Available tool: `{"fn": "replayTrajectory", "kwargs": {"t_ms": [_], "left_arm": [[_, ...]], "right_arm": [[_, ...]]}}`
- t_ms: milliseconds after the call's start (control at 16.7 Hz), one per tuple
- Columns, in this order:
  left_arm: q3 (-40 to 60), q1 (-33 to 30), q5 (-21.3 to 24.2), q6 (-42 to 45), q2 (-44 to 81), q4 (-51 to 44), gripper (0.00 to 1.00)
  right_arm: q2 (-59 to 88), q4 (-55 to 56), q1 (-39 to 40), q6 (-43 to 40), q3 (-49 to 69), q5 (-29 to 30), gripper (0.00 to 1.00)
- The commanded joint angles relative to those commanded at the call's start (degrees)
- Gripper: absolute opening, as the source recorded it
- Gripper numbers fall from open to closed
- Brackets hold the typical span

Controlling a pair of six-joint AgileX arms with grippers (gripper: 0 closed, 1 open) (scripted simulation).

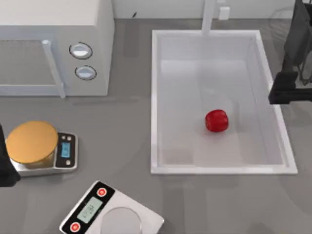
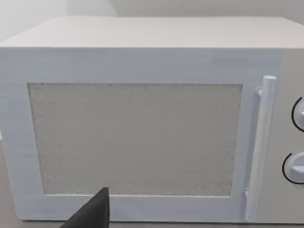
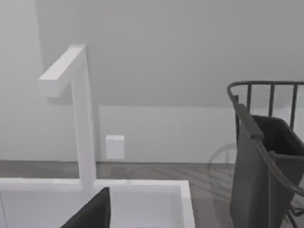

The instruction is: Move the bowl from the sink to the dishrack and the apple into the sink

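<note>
**A:** Log the scene for me. Where do you put the apple?

**B:** You have the apple [image 1: 216, 120] lying on the floor of the sink [image 1: 156, 97], midway between left and right and toward the near wall, touching no wall. So that half of the task reads as done.

**A:** And the bowl?

**B:** You can't place it from these views. The dishrack [image 3: 266, 142] stands past the sink's right rim, dark wire with a dark insert; whether the bowl sits inside it you cannot tell.

**A:** Arms?

**B:** Your right gripper [image 1: 287, 92] hangs over the sink's right rim, beside the rack. Your left arm [image 1: 5, 165] is parked at the table's left edge by the scale [image 1: 44, 151], facing the microwave [image 2: 142, 123]. Fingers on either: cannot tell whether apart or together.

**A:** Next move?

**B:** Judgement only: confirm the bowl is in the rack; if so, draw the right arm clear without brushing the wire.
</note>
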Motion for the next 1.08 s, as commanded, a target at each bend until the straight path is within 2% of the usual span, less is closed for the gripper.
{"fn": "replayTrajectory", "kwargs": {"t_ms": [300, 540, 840, 1080], "left_arm": [[0.0, 0.0, 0.0, 0.0, 0.0, 0.0, 1.0], [0.0, 0.0, 0.0, 0.0, 0.0, 0.0, 1.0], [0.0, 0.0, 0.0, 0.0, 0.0, 0.0, 1.0], [0.0, 0.0, 0.0, 0.0, 0.0, 0.0, 1.0]], "right_arm": [[-36.38, -22.4, -7.05, -0.28, -6.42, -7.23, 1.0], [-58.75, -39.18, -13.33, -0.41, -12.27, -13.8, 1.0], [-74.07, -52.81, -20.51, -0.58, -19.01, -21.51, 1.0], [-76.07, -54.62, -21.71, -0.56, -20.14, -22.76, 1.0]]}}
